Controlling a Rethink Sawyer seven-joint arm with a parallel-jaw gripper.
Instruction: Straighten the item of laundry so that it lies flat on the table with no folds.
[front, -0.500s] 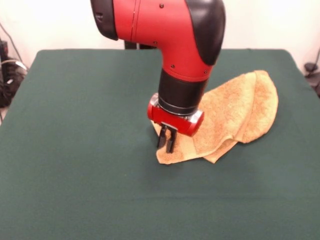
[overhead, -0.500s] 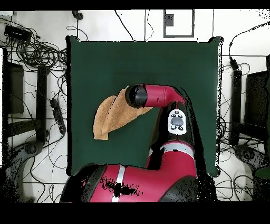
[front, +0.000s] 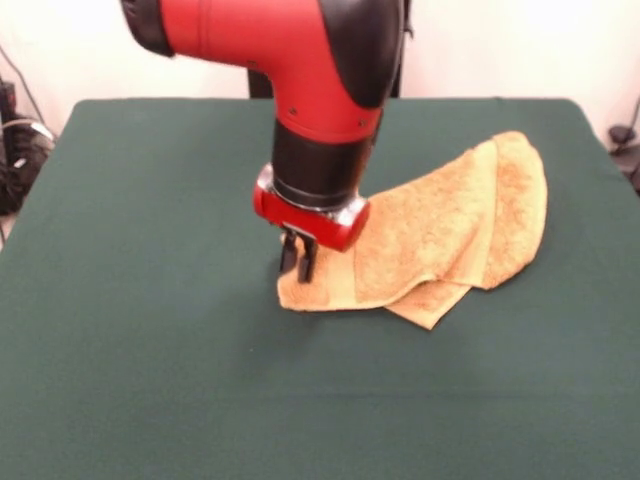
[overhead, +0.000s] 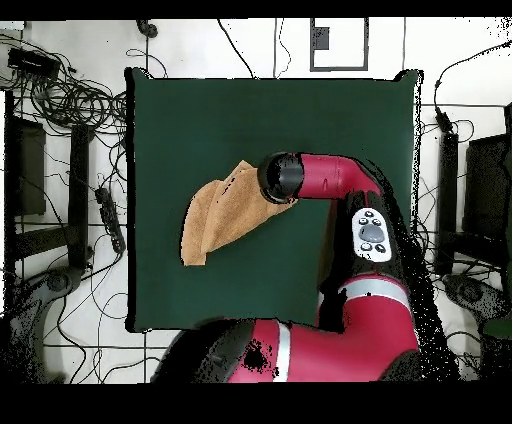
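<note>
In the front view, the nearest part of the towel (front: 430, 240) is a doubled flap whose point lies toward the camera; one layer rests over another here, so the cloth is not yet flat. Just behind and to the left of it, the gripper (front: 299, 262) stands vertically on the towel's left corner, its two dark fingers (front: 307, 262) drawn close together with the orange-tan edge apparently pinched between them. Farther back, the towel rises in a folded ridge toward the far right of the table (front: 130, 380). To perform the step well, maintain the pinch, keep the corner low over the felt, and draw it away from the bulk of the cloth so the layers slide apart without bunching. The overhead view hides the fingers beneath the arm's wrist (overhead: 281, 177)
</note>
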